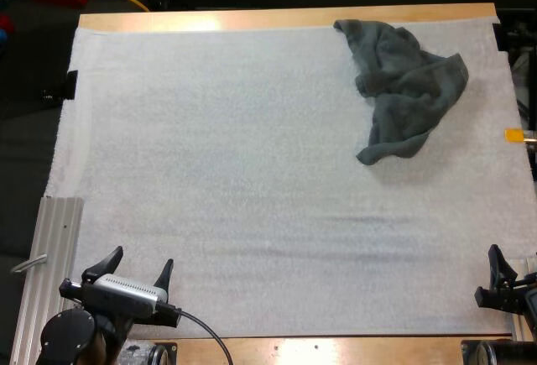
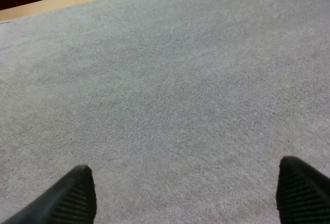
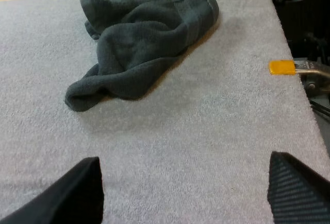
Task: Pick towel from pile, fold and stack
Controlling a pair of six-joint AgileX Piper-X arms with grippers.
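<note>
Crumpled dark grey-green towel [image 1: 407,88] lies at the far right of the white mat [image 1: 252,172], straight ahead of the right pincer [image 3: 184,158], the nearer arm; the left pincer [image 2: 185,163] sits well apart. Both pincers spread, holding nothing

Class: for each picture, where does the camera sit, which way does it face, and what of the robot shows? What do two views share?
High view: above the table, looking almost straight down at mat, towel far right; left tool and right tool at near edge.
Left wrist view: on left arm, facing bare mat; its open fingers show.
Right wrist view: on right arm, facing towel; its open fingers show.
Shared: high and right wrist views show the whole towel.
</note>
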